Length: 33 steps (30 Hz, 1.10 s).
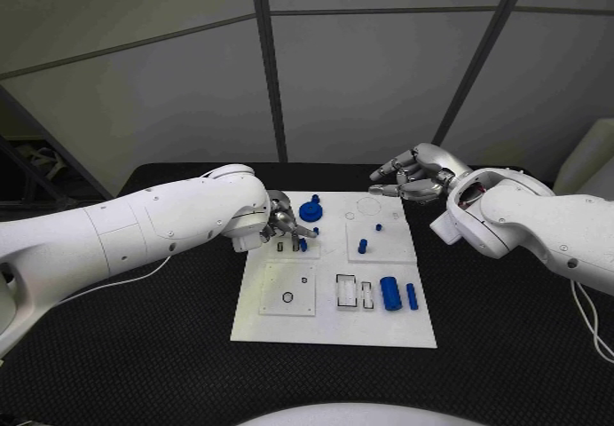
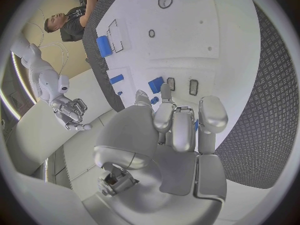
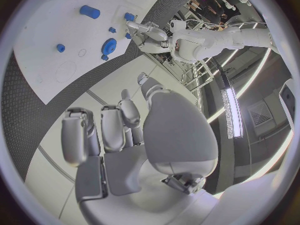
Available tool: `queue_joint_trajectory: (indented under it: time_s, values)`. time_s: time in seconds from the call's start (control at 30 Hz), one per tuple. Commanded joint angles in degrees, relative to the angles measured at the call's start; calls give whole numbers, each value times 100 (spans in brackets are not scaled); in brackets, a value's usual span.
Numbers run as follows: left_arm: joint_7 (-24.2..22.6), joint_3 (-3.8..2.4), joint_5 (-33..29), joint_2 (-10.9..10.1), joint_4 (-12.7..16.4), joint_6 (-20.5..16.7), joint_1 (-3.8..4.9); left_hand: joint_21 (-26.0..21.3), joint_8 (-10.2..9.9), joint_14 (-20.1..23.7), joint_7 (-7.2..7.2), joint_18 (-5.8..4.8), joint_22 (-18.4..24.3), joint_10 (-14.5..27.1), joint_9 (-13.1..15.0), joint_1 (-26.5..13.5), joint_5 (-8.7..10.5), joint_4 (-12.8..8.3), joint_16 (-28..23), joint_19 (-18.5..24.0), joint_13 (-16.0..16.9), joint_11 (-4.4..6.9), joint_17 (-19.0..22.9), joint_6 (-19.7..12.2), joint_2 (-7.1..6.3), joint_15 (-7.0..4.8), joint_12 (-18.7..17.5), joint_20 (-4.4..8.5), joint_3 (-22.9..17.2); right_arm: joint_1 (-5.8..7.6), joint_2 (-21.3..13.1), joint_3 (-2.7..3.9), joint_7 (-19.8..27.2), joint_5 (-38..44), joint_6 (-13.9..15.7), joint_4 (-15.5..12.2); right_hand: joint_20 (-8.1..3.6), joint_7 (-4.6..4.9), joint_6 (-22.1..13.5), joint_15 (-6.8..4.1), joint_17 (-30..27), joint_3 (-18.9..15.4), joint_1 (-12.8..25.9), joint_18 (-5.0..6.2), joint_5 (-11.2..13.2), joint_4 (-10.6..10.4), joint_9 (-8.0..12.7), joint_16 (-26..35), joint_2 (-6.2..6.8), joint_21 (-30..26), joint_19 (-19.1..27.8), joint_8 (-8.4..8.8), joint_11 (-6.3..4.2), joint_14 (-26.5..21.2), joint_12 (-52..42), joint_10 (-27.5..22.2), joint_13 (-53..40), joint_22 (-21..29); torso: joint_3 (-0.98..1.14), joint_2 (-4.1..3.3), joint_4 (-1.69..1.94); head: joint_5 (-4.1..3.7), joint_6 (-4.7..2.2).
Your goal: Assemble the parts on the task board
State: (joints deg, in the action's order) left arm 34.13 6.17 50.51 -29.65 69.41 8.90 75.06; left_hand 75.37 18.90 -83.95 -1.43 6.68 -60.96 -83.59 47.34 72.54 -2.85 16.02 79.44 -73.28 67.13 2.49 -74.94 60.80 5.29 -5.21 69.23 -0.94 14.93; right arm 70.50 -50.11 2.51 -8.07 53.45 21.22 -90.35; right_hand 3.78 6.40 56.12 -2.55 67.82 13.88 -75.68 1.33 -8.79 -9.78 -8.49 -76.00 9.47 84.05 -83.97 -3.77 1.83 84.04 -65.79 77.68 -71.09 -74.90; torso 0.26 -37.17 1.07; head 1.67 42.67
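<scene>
Black textured table point(image 1: 141, 355) with grey panel walls behind, white task board point(image 1: 335, 330) lying mid-table. Left hand point(image 1: 284, 226) fingers are down over the far-left part of the board, at a small blue part point(image 1: 302, 243) standing by two dark slots; the arm covers most of the hand in the head view, and in the left wrist view the fingers point(image 2: 164, 116) are curled forward together over a blue part point(image 2: 155, 84) and the slots, contact hidden, so cannot tell if anything is pinched. Right hand point(image 1: 412, 177) hangs above the table just past the board's far-right corner, fingers loosely curled and apart, nothing in them; right wrist view shows its fingers point(image 3: 112, 129) bare. Board detail: blue round gear-like part point(image 1: 313, 211) at the far edge, faint circle outline to its right, two small blue pegs point(image 1: 368, 238) on the raised right plate, a thick blue cylinder point(image 1: 390, 293) and a thinner blue pin point(image 1: 412, 295) lying at the near right beside a rectangular black-outlined slot point(image 1: 347, 292), small oval hole on the near-left plate. Small pegs are too tiny to tell shape. Left arm point(image 1: 141, 235) enters from the left, right arm point(image 1: 538, 226) from the right.
</scene>
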Motion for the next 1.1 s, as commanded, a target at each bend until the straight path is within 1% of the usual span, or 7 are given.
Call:
queue_joint_trajectory:
  time_s: [0.03, 0.3, 0.5, 0.73, 0.83, 0.93, 1.1]
  values:
    - [25, -3, 53, 20, -2, 119, 11, 26, -41, -310, -14, -100, -8, -165, 13, 80, -10, -32, 32, -28, 968, -10, -100, -20, -1, -40, 150, 7, 6, 13, 12, 5, 20, 20, -11, 1, 3, 6, 30, -6, -2, 6, -21, 66, -32, -44, -9, 17, 29, -34, -130, -16, -21, 114, 31, 2, 4, -794, -1, 0, 3, -4, 9]
    - [31, -2, 53, 37, 1, 205, 10, 69, -64, -326, -14, -113, -88, -176, 79, 138, -10, -63, 91, -59, 1018, -10, -176, -15, 12, -40, 171, 6, -7, 13, 21, 5, 20, 22, -20, 9, 3, 5, 34, -6, -1, 9, -23, 66, -38, -48, -11, 18, 25, -35, -130, -17, -21, 115, 29, 3, 4, -794, -4, 2, 8, -30, 24]
    - [25, -2, 53, 38, 7, 235, 10, 128, -93, -357, -15, -130, -194, -176, 139, 190, -11, -94, 188, -109, 1038, -10, -303, -13, 37, -41, 147, 6, -25, 13, 31, 5, 37, 22, -28, 13, 2, 5, 39, -7, 3, 10, -15, 65, -41, -59, -14, 17, 19, -32, -133, -18, -21, 117, 14, 12, -6, -797, -4, -3, 7, -14, 30]
    - [13, -2, 53, 44, 5, 202, 10, 148, -169, -357, 1, -128, -220, -177, 267, 464, -26, -289, 212, -95, 1085, 1, -329, -10, 166, -47, 93, 9, -161, 13, 37, 5, 46, 22, -32, 16, 2, 5, 41, -7, 8, 11, -12, 66, -42, -63, -15, 15, 16, -33, -134, -18, -22, 118, 1, 19, -15, -797, -5, -7, -3, -9, 45]
    - [6, -2, 53, 45, 3, 187, 10, 152, -231, -354, 14, -125, -228, -178, 314, 655, -319, -433, 216, -83, 1110, 12, -335, -27, 236, -55, 69, 14, -256, 13, 37, 5, 46, 22, -32, 17, 2, 5, 42, -7, 1, 12, -12, 66, -42, -64, -16, 20, 14, -35, -132, -18, -22, 117, -2, 22, -18, -794, -5, -2, 4, -18, 54]
    - [0, -2, 53, 47, 2, 195, 10, 154, -275, -353, 19, -125, -234, -180, 343, 751, -398, -521, 219, -75, 1127, 16, -341, -25, 263, -57, 49, 18, -296, 13, 37, 5, 47, 22, -33, 17, 2, 5, 42, -7, 1, 12, -12, 66, -42, -64, -16, 20, 14, -35, -132, -18, -22, 117, -2, 22, -18, -794, -3, -4, 7, -24, 53]
    - [-19, -2, 51, 45, 1, 212, 10, 160, -402, -351, 28, -124, -251, -185, 388, 909, -1045, -665, 225, -61, 1168, 25, -350, -31, 300, -67, 5, 27, -362, 13, 41, 5, 48, 22, -35, 25, 1, 4, 44, -7, 4, 15, -15, 65, -44, -65, -17, 19, 10, -33, -135, -18, -23, 119, -9, 26, -22, -798, -4, -5, 3, -23, 65]
